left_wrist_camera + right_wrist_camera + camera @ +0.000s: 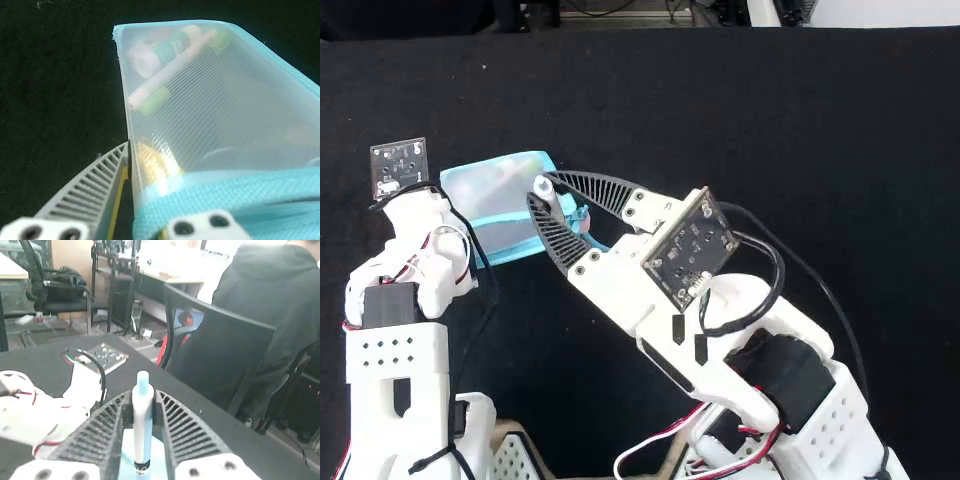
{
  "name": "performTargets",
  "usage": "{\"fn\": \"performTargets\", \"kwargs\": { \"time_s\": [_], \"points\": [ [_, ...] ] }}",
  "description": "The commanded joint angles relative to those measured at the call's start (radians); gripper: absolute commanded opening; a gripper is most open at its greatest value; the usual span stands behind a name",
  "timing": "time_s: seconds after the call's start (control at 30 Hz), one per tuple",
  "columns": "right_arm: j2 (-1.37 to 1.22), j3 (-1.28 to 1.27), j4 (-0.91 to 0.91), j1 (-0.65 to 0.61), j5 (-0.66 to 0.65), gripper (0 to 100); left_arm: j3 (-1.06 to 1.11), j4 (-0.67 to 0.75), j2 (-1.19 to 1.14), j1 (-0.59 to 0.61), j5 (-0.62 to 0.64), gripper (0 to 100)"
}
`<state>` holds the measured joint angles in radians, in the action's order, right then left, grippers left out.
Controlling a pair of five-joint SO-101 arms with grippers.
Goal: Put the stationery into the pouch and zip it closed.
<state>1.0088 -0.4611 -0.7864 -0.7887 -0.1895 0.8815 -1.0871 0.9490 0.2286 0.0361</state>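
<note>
The black table (800, 120) has a matte, cloth-like surface. The pouch (495, 195) sits toward its left edge, a flat rectangle of clear ribbed plastic trimmed with a woven teal zip band (225, 187). It looks light, limp and slick. It will probably sag and slide if pushed, so the stiffer band at the mouth is likely the safest place to hold it. The left gripper (137, 170) seems to do this, its ribbed grey jaws closed narrowly on the pouch's corner beside the band. The right gripper (141, 397) is poised over the pouch's near edge with its slatted jaws pinched on a pen (142, 430). The pen is a smooth white cylinder with a pale blue tip, standing upright between the jaws. Being rigid, light and glossy, it could slip or swivel, so a grip around mid-barrel suits it. Inside the pouch lies more stationery (160, 55), made up of small white and green tubes bunched at the closed far end. Something yellow (152, 160) shows through the wall near the left jaws, though I cannot tell what it is.
</note>
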Motion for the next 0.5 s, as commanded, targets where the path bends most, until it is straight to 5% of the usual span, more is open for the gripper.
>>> {"fn": "performTargets", "kwargs": {
  "time_s": [0.0, 0.47],
  "points": [
    [0.019, 0.005, 0.052, -0.011, 0.002, 1.1, 0.008, 0.005, -0.005, -0.008, 0.006, 4],
    [0.027, -0.257, 0.344, -0.011, 0.003, 1.1, 0.008, 0.005, -0.005, -0.008, 0.006, 4]
  ]
}}
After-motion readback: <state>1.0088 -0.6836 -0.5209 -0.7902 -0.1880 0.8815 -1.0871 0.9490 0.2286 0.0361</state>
